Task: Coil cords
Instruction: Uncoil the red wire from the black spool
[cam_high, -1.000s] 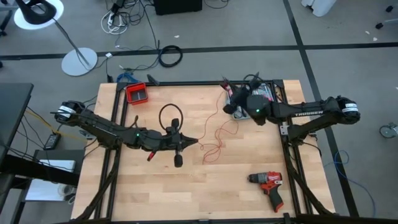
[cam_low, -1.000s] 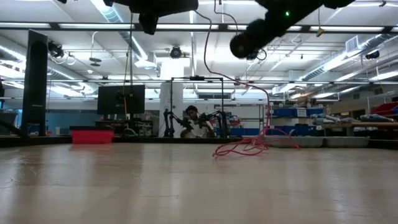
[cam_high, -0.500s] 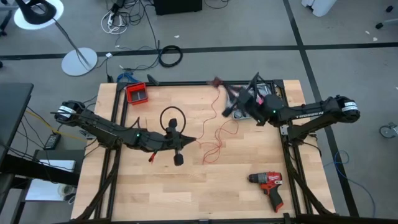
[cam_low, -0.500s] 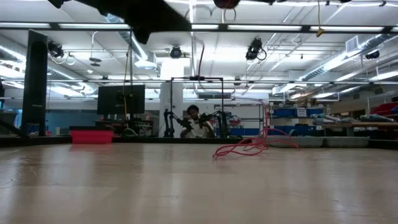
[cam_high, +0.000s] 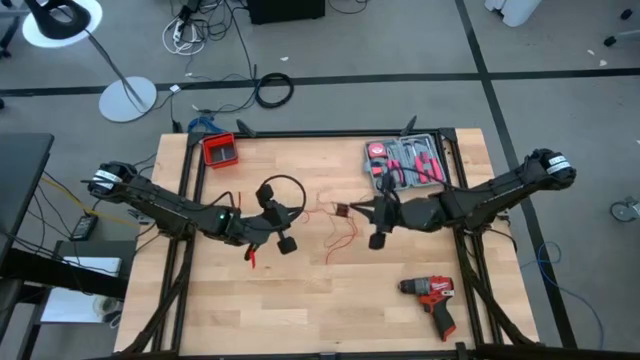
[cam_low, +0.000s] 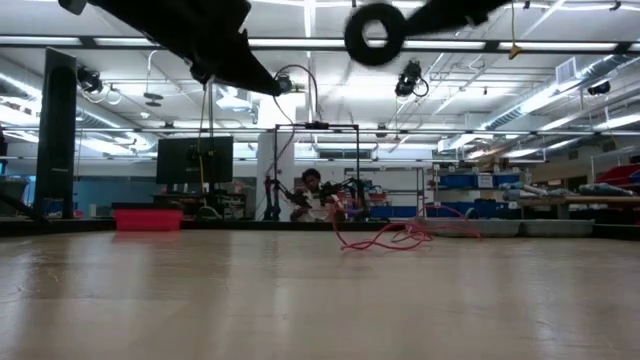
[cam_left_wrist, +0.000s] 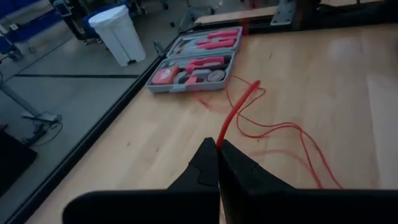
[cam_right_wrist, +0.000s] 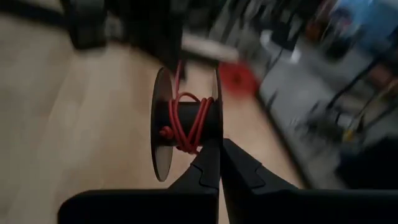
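My left gripper (cam_high: 300, 213) sits at nine o'clock of the cords (cam_high: 345, 232). My right gripper (cam_high: 345, 209) is at their three. The drill (cam_high: 432, 297) lies at four o'clock, the tool case (cam_high: 405, 160) at one.

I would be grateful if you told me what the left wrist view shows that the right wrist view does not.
Only the left wrist view shows the grey tool case, a white bin, and red cord trailing loose over the table. Only the right wrist view shows a black spool wound with red cord. Both show shut end effector fingers pinching something: the left end effector red cord, the right end effector the spool's rim.
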